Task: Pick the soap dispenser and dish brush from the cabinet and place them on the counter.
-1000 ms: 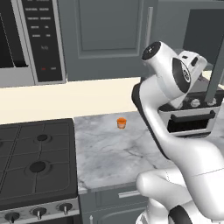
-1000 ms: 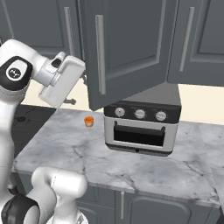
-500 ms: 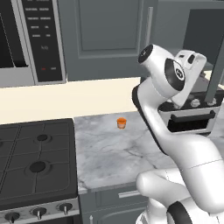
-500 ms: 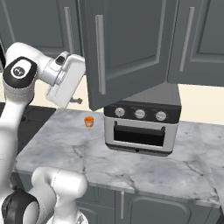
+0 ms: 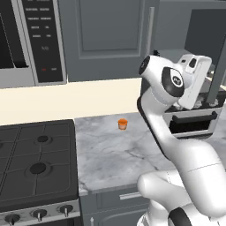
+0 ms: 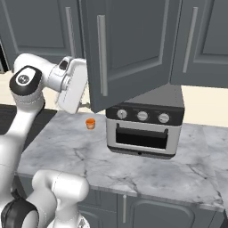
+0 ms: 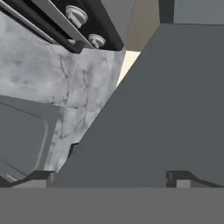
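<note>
Pincer (image 7: 112, 175) released, jaws wide, nothing between them, raised beside open cabinet door (image 6: 129, 49). Cabinet (image 6: 196, 40) on wall above toaster oven (image 6: 144, 127). Small orange cup (image 6: 90, 123) on table (image 6: 147, 169) toward rear edge, between stove (image 5: 35, 163) and oven. Microwave (image 5: 31, 39) above stove.

The counter (image 6: 133, 169) is a grey-white veined marble slab over grey drawer fronts. In the right base view, a small orange cup (image 6: 90, 123) stands upright on it at roughly 10 o'clock from the slab's middle, near the back wall. A toaster oven (image 6: 143, 127) with three knobs sits on the slab at 3 o'clock from the cup, apart from it. A black gas stove (image 5: 37, 165) adjoins the counter's left end.
</note>
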